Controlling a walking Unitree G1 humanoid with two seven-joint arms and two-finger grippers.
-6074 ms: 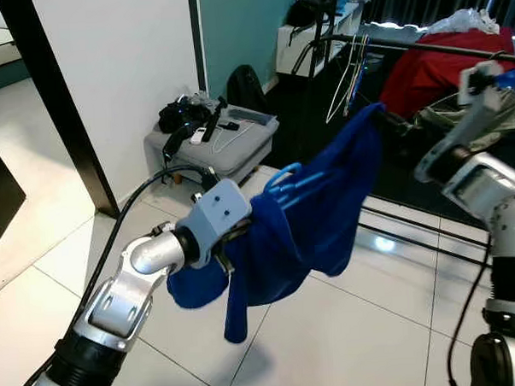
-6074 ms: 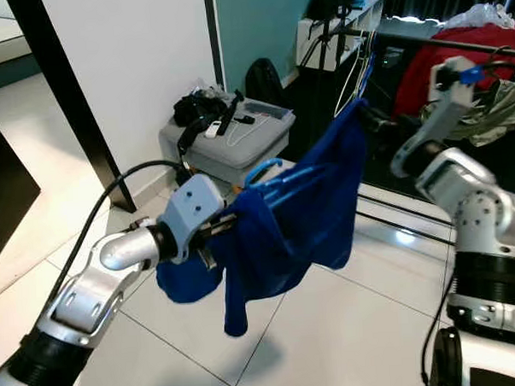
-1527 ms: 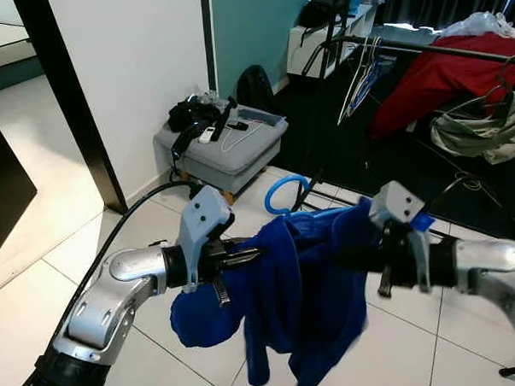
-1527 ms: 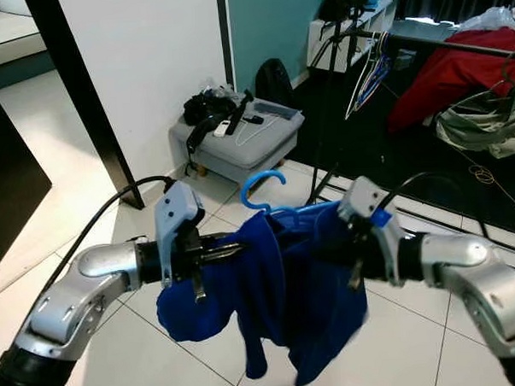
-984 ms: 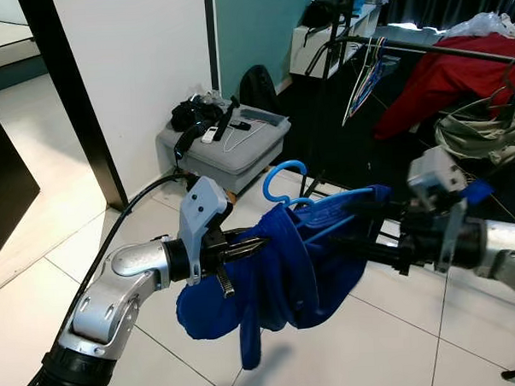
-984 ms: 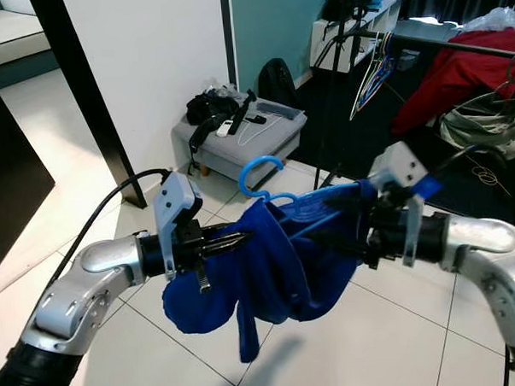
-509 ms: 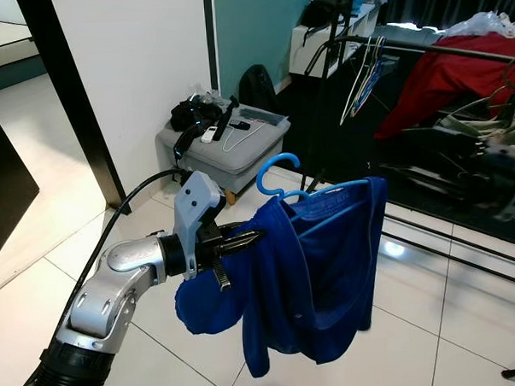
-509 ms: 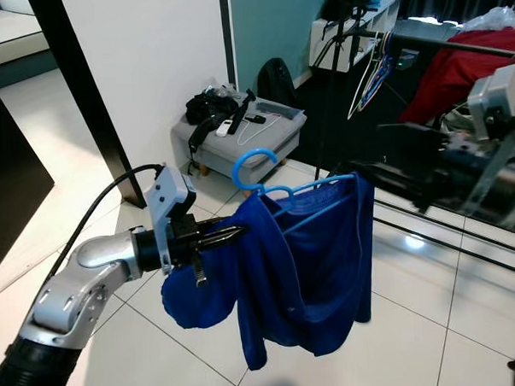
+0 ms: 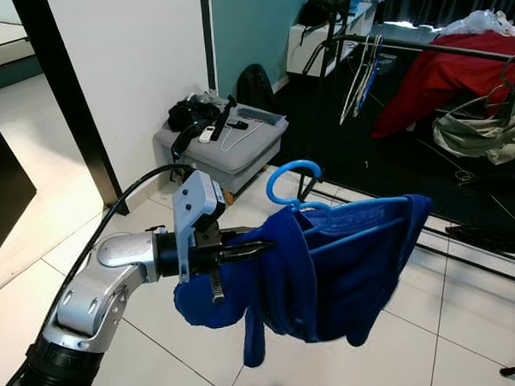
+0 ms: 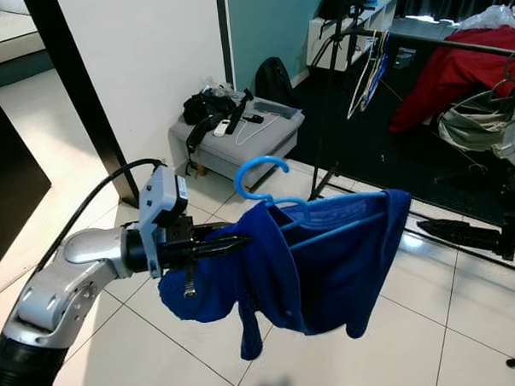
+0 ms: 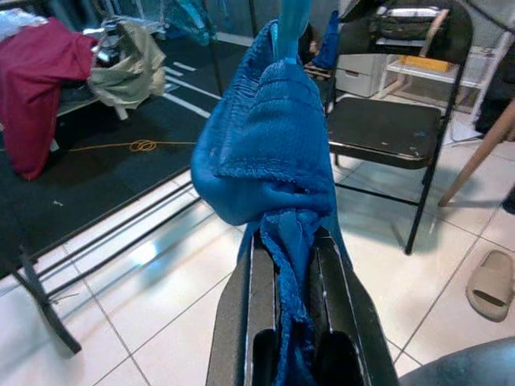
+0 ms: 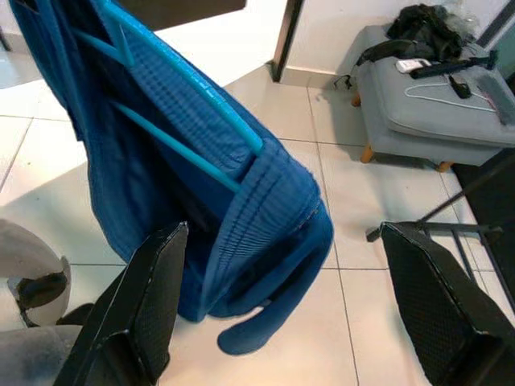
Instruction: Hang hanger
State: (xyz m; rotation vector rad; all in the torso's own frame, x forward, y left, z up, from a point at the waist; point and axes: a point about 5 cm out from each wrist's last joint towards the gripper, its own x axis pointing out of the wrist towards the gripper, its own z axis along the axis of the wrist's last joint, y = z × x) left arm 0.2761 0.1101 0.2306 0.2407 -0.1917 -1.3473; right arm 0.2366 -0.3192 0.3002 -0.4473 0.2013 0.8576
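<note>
Since the frame half a second earlier, the right arm has dropped low to the robot's right, and the free end of the blue hanger has swung outward and up, so the blue garment draped on it now spreads more sideways than straight down. The left gripper carries the load alone: its two black fingers are clamped together on the bunched cloth at the near end of the hanger, which the left wrist view shows pinched between them. The right gripper is spread wide and holds nothing, with the garment's far end hanging just ahead of it between the two fingers. As for the task, the hanger is lifted and dressed, its blue hook pointing upward, but it is not yet hung: the clothes rail with its red garment and spare hangers stands at the near edge of the dark mat. What seems left is to carry the load to the rail and set the hook over it. The left arm reaches forward at about chest height, elbow bent, forearm nearly level, wrist turned so the fingers point toward the robot's right.
</note>
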